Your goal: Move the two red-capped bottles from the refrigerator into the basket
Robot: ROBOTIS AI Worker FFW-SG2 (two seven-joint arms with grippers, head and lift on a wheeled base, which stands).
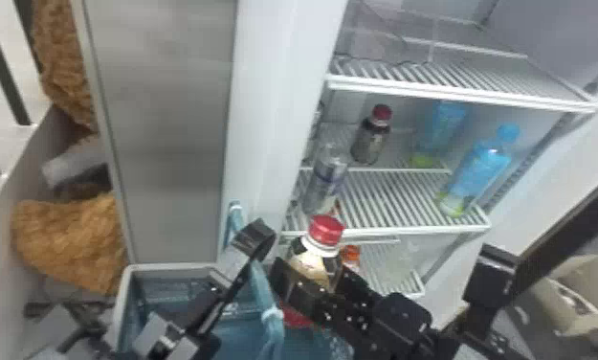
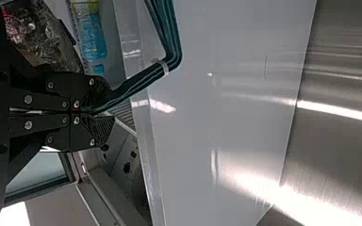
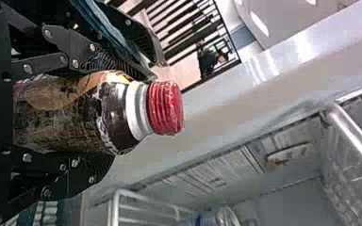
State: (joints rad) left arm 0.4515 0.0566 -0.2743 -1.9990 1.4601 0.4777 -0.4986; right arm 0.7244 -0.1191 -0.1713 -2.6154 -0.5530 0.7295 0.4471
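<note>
Right end effector (image 3: 107,112): fingers closed around the body of a red-capped bottle (image 1: 313,262), cap and neck standing free beyond the fingertips.
Left end effector (image 2: 102,111): shut on the basket's blue handle (image 1: 263,288).
Red-capped bottle: roughly upright at the fridge side of the basket (image 1: 168,267); whether its base is over the opening cannot be told.
Step in hand: judged as setting this bottle into the basket while the left arm steadies the handle.
How to do it well: centre the bottle inside the basket rim, lower it upright, and open the fingers only once the base is supported.
Watch for: the handle runs close beside the right fingers and could snag them or tip the bottle.
Second red-capped bottle (image 1: 371,139): dark, standing in the fridge beyond the basket and higher up; likely the next pick, behind a clear bottle (image 1: 325,179).
Wire shelf (image 1: 393,201): above and beyond the basket, also bearing a blue bottle (image 1: 481,167).
Grey panel (image 1: 163,119): rises just behind the basket.
Room: brown fluffy cover (image 1: 70,239) left of the basket; open cardboard box (image 1: 594,282) well to its right.
</note>
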